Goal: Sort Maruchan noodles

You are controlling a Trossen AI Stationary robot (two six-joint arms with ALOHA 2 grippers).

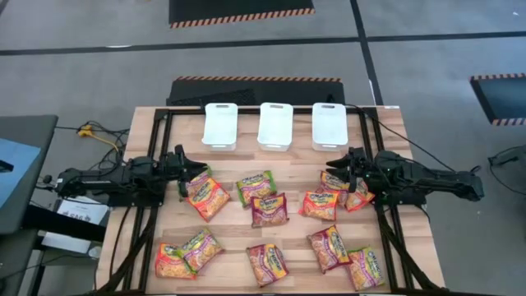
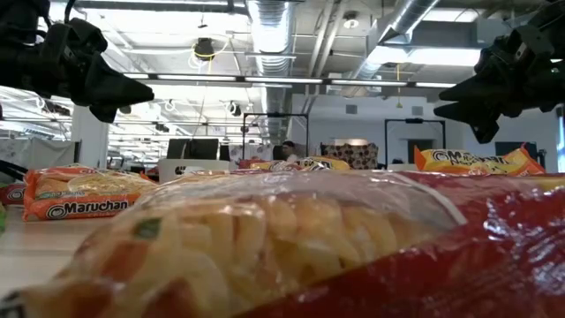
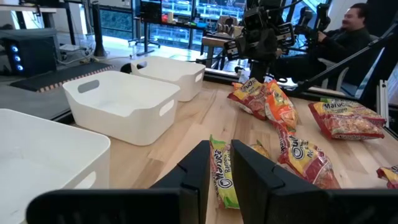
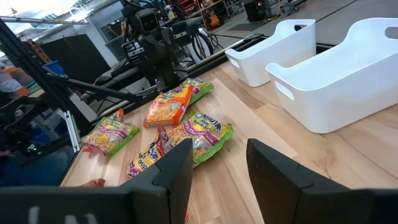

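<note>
Several Maruchan noodles packets lie flat on the wooden table. In the middle are an orange one (image 1: 207,197), a green one (image 1: 256,186), a maroon one (image 1: 269,210) and orange ones (image 1: 319,204). More lie along the near edge (image 1: 267,263). My left gripper (image 1: 196,171) hangs above the table's left side, over the orange packet, with its fingers (image 3: 199,168) a narrow gap apart and nothing between them. My right gripper (image 1: 335,168) hangs above the right side, over orange packets (image 1: 341,187), and stands open (image 4: 217,168) and empty.
Three white bins (image 1: 220,125) (image 1: 275,125) (image 1: 329,125) stand in a row at the table's far edge. Black frame rails (image 1: 386,238) run along the table's left and right sides. A person (image 3: 354,25) sits beyond the table's right side.
</note>
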